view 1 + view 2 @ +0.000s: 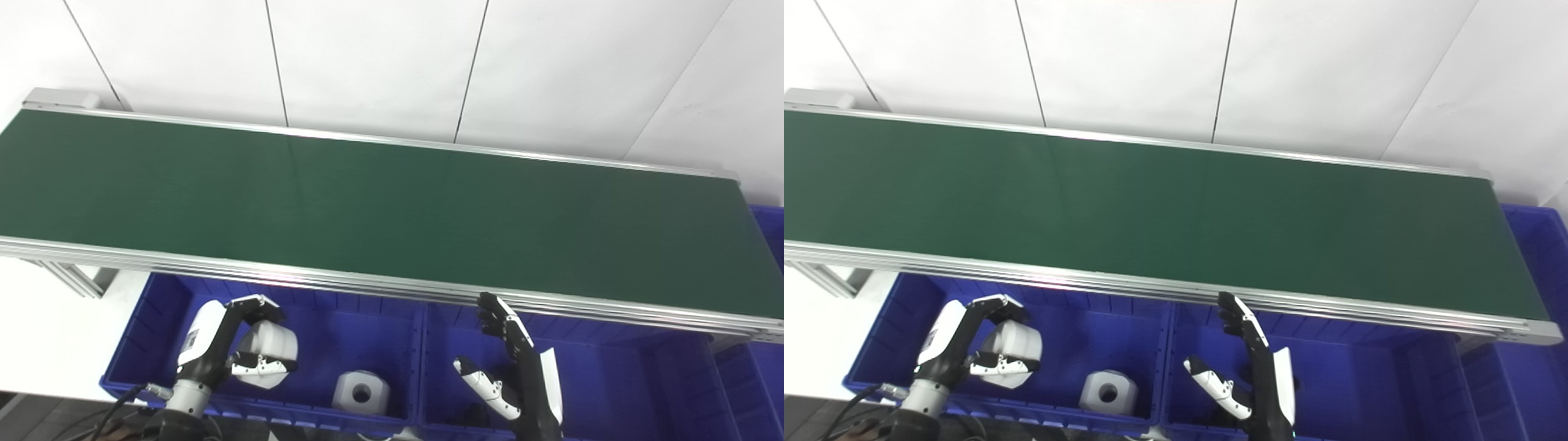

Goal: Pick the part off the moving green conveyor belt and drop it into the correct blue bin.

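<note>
The green conveyor belt [367, 202] runs across the view and carries no part. My left hand [236, 343] is shut on a white part [269, 354] and holds it over the left blue bin [153, 318]. A second white part with a round hole [361, 390] lies on that bin's floor. My right hand [511, 361] is open and empty, fingers spread and pointing up, over the right blue bin [612, 380], just below the belt's front rail.
The belt's aluminium front rail [392, 285] overhangs the back of both bins. Another blue bin [770, 226] stands at the belt's right end. A white wall is behind; a conveyor support frame [67, 275] is at the left.
</note>
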Tool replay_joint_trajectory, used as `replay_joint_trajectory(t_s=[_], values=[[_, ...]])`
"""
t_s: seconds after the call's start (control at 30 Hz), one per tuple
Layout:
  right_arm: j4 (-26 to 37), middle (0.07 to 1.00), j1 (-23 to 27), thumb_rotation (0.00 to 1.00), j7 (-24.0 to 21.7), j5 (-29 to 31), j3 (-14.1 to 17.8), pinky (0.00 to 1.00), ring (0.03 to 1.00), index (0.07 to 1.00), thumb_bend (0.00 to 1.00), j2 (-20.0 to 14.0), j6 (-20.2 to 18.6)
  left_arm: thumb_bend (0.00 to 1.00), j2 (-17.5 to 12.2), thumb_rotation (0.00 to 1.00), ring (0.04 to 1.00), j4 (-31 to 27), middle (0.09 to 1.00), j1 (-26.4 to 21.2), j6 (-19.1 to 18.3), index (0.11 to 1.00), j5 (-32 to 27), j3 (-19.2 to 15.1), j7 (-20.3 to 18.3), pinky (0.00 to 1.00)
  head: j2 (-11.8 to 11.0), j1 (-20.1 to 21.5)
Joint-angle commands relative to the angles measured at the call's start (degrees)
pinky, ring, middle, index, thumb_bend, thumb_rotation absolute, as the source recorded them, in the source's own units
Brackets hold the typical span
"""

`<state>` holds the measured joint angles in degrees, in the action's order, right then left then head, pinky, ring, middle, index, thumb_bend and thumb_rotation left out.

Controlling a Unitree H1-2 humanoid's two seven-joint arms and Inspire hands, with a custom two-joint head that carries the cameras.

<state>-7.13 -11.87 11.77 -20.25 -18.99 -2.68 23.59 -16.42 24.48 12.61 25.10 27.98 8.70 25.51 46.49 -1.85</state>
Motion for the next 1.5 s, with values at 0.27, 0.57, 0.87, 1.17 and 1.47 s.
replay_joint_trajectory(t_s=[0.27, 0.57, 0.87, 1.17, 1.47], values=[[1.31, 0.829, -0.04, 0.70, -0.36, -1.37, 0.88, 0.73, 0.793, 0.852, 0.71, 1.44, 2.10, 0.59, 1.58, 0.28, 0.773, -9.51, 0.790, 1.43, 1.80, 0.774, -3.99, 1.45, -1.96, 0.71, -1.72, 1.63], [-0.05, 0.850, -0.20, 0.69, -2.08, -0.03, 1.00, 0.76, 0.815, 0.879, 0.72, 0.85, 2.56, 0.67, 5.98, 0.40, 0.840, -19.93, 0.869, 3.04, 1.81, 0.876, -11.69, 11.13, -8.69, 0.78, -4.37, 3.37], [-1.52, 0.860, -0.06, 0.69, -2.82, 0.72, 1.55, 0.77, 0.824, 0.893, 0.75, 0.56, 2.87, 0.72, 10.06, 0.53, 0.826, -19.34, 0.879, 3.20, 1.75, 0.898, -10.87, 12.04, -13.11, 0.75, -5.85, 1.77], [-3.25, 0.879, 0.31, 0.67, -3.71, 1.71, 2.02, 0.79, 0.846, 0.907, 0.72, -0.34, 2.90, 0.75, 9.25, 0.55, 0.827, -13.22, 0.868, 0.78, 1.82, 0.915, -12.40, 15.25, -12.42, 0.76, -8.01, -0.03], [-5.63, 0.910, 1.06, 0.65, -0.66, 0.68, 1.43, 0.82, 0.876, 0.921, 0.69, -1.28, 3.33, 0.72, 8.47, 0.53, 0.862, -9.88, 0.899, -0.75, 1.82, 0.924, -11.80, 18.08, -8.89, 0.81, -11.01, -0.01]])
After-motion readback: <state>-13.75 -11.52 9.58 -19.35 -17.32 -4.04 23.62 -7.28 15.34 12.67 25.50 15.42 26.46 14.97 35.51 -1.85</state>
